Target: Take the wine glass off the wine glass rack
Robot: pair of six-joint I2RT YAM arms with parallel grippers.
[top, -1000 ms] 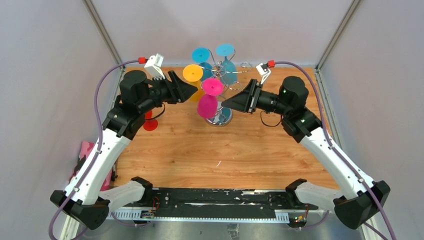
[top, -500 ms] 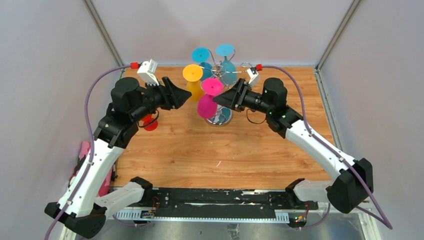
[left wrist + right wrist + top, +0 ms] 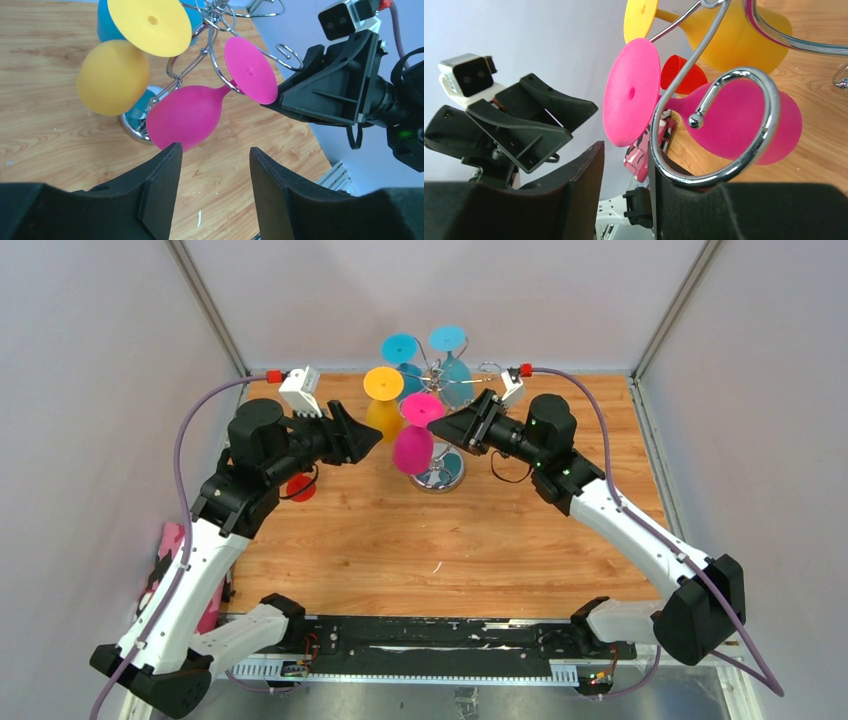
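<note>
The chrome wine glass rack [image 3: 441,380] stands at the back middle on a round mirrored base [image 3: 447,476]. A pink wine glass [image 3: 413,448] hangs upside down from its near arm, foot [image 3: 423,411] up. A yellow glass [image 3: 383,386] and two blue glasses [image 3: 452,340] hang beside it. My left gripper [image 3: 375,437] is open and empty, just left of the pink bowl [image 3: 185,117]. My right gripper [image 3: 437,432] is closing, right beside the pink foot [image 3: 631,92]. A chrome scroll arm [image 3: 769,125] lies against its right finger.
A red glass [image 3: 299,486] stands on the wooden table [image 3: 450,550] behind my left arm; it also shows in the right wrist view [image 3: 681,75]. A pink-patterned object [image 3: 172,538] lies off the table's left edge. Grey walls close in the back and sides.
My right arm has moved slightly left and forward, its gripper staying beside the pink glass's foot. My left arm shifted slightly, its gripper staying left of the pink bowl.
</note>
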